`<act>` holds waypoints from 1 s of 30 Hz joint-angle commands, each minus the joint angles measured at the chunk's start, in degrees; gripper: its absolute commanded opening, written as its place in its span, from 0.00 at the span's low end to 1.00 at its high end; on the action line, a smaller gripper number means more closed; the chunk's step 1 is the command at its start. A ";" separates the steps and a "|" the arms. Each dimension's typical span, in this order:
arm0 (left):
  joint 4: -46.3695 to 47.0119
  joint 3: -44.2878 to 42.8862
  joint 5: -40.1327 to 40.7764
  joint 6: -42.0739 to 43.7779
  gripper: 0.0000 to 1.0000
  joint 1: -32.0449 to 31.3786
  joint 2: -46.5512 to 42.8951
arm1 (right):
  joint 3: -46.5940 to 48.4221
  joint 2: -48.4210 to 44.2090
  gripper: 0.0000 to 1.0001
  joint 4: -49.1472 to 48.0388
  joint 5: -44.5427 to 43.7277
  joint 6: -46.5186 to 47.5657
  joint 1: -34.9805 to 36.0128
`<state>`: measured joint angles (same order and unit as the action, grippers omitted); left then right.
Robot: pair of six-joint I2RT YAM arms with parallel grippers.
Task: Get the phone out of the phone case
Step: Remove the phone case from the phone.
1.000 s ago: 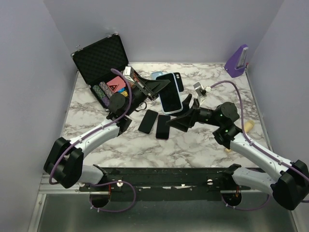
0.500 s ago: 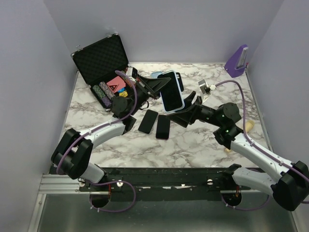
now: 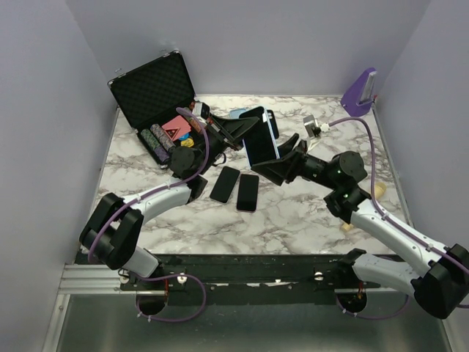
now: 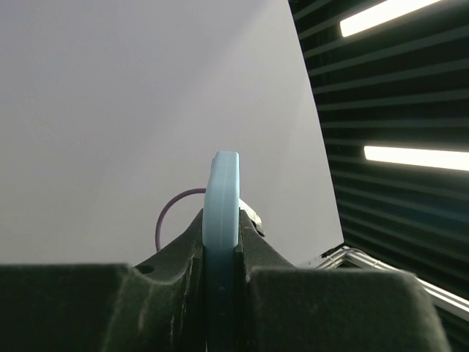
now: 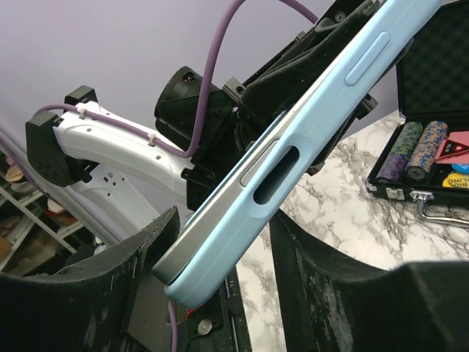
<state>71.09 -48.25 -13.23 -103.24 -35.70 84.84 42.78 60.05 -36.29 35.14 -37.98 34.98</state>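
Phone case (image 5: pixel 315 121): light blue, slim, side cutout.

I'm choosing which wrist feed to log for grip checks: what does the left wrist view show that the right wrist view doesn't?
Only left wrist: the left gripper clamped on the phone case, seen edge-on, against wall and ceiling lights. Only right wrist: the case's side buttons and cutout, the right gripper open around it, the left arm, the marble table and the open chip box. Both: the light blue phone case.
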 commanded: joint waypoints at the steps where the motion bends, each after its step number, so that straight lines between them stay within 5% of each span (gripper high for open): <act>1: 10.21 -0.53 1.81 -2.49 0.00 -0.42 -0.55 | 1.77 1.64 0.64 1.84 1.77 2.64 0.26; 8: 9.24 -0.97 1.46 -1.70 0.00 -0.59 -1.16 | 2.75 2.44 0.58 4.13 0.90 4.49 0.26; 13: 8.45 -0.88 1.02 -2.75 0.00 -0.60 -2.13 | 2.21 2.44 0.34 4.20 -0.33 5.36 0.17; 21: 3.71 -4.57 -4.16 -13.82 0.00 -0.60 -3.19 | 0.63 4.37 0.01 7.80 1.96 23.89 0.26; 30: 3.18 -4.75 -10.22 -22.79 0.00 -0.60 -4.33 | 0.10 5.69 0.01 7.99 -1.64 37.35 0.26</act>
<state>70.17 -49.21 -16.58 -105.56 -34.52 84.86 44.62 62.39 -33.91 40.14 -15.49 36.47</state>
